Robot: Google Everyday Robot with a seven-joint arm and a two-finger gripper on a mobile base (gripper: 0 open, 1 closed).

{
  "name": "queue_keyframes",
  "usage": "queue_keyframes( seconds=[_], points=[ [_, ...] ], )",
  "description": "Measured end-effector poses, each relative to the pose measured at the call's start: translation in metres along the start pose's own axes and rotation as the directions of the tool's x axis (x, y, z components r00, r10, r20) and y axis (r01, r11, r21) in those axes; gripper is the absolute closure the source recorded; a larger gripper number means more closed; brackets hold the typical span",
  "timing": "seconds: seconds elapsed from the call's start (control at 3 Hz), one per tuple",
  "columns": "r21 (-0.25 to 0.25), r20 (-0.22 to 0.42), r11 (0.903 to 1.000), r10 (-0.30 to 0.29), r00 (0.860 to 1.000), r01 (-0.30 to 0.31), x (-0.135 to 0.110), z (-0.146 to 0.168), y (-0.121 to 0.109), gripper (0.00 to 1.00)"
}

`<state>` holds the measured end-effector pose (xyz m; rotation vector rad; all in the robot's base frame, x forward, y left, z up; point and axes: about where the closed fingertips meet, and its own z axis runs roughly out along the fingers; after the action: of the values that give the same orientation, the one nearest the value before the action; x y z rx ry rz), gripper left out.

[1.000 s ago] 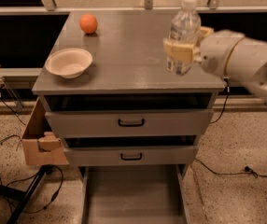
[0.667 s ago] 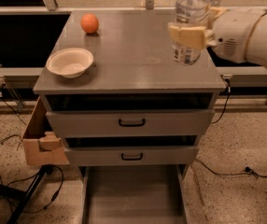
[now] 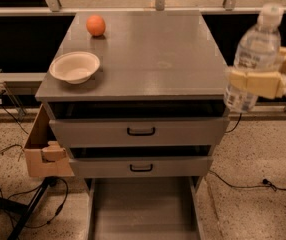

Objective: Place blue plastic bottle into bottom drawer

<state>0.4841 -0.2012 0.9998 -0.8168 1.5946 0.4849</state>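
The blue plastic bottle (image 3: 253, 59), clear with a white cap and a pale label, hangs upright in the air just off the cabinet's right edge. My gripper (image 3: 259, 82) comes in from the right and is shut on the bottle's middle with tan fingers (image 3: 250, 81). The bottom drawer (image 3: 143, 209) is pulled out at the foot of the grey cabinet, its flat floor bare, below and to the left of the bottle.
The cabinet top (image 3: 148, 54) carries a white bowl (image 3: 75, 67) at the left and an orange fruit (image 3: 96, 25) at the back. Two drawers with black handles (image 3: 141, 131) sit slightly open. A cardboard box (image 3: 42, 149) hangs on the left. Cables lie on the floor.
My gripper has carried the bottle to the right, from above the cabinet top's right side to past its right edge. The bowl and fruit have not moved.
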Motion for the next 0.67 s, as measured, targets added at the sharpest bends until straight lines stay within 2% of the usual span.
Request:
queue_keyframes(
  seconds=[0.33, 0.67],
  points=[
    [0.012, -0.048, 0.9998, -0.014, 0.999, 0.014, 0.049, -0.017, -0.015, 1.00],
    [0.068, -0.051, 0.9977, 0.000, 0.999, 0.004, 0.118, -0.022, -0.040, 1.00]
  ],
)
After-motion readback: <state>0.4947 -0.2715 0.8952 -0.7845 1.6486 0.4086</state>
